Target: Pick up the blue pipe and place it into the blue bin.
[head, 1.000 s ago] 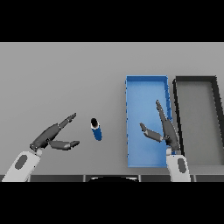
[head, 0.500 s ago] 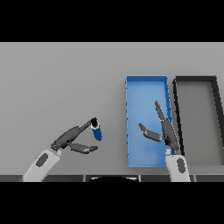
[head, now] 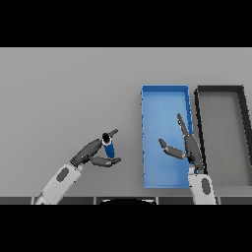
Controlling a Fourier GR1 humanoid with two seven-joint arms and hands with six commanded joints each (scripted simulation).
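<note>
Now blue pipe (head: 109, 146) upright between the left hand's (head: 93, 153) open fingers and thumb.

Left arm reaching in from the lower left, left hand (head: 93, 153) low and forward, fingers above and thumb below open round the blue pipe (head: 109, 147). Right arm up from the bottom edge, right hand (head: 189, 147) flat, fingers straight, thumb splayed left.

Even, flat, fairly bright light falls on the grey counter (head: 64, 88); no glare, shadows barely show, and edges look undistorted.
</note>
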